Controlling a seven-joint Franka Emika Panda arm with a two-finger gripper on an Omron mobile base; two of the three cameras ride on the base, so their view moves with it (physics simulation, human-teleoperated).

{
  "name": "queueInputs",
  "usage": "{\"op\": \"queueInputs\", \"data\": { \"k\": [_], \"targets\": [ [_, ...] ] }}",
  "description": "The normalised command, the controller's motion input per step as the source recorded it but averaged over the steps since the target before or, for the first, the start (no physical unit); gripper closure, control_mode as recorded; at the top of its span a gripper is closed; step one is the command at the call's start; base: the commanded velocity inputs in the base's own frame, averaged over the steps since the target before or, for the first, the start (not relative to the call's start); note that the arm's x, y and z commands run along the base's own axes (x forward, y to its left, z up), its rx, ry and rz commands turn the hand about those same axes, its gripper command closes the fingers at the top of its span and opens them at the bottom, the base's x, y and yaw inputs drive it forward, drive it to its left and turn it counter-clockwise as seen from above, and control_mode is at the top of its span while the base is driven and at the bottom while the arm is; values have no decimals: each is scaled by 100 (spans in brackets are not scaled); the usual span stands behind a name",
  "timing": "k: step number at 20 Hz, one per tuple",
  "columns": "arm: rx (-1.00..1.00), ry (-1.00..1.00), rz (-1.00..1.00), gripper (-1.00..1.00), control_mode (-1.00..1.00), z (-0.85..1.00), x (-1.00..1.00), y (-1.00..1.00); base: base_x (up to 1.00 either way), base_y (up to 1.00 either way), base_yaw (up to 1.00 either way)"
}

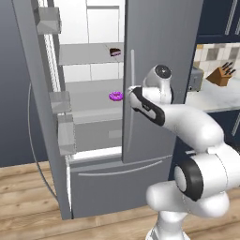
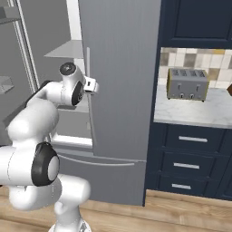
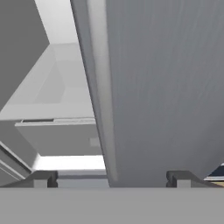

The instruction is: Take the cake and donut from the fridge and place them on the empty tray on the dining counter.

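The claw stood wide, holding nothing, its tips astride the closed right door's handle of the fridge. Reaching left from there risked knocking that door's edge, I judged. The donut lay flat on the middle shelf, ring upward, no long axis; the cake sat on the shelf above, heading unclear

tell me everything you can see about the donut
The donut is a small ring with bright purple-magenta icing and a hole in its middle. It lies flat on a grey middle shelf inside the open fridge, near the edge of the closed right door. The cake sits one shelf above. Nothing grips or touches it but the shelf.
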Motion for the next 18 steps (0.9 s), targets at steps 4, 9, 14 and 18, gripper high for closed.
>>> {"op": "queueInputs", "data": {
  "k": [4, 9, 14, 18],
  "targets": [
    [0, 0, 1, -100, -100, -22, 42, 10, 0, 0, 0],
    [0, 0, 0, -100, -100, -13, 46, 8, 0, 0, 0],
    [0, 0, 0, -100, -100, -5, 48, 1, 0, 0, 0],
    [0, 0, 0, -100, -100, -6, 45, 0, 0, 0, 0]
  ]
}}
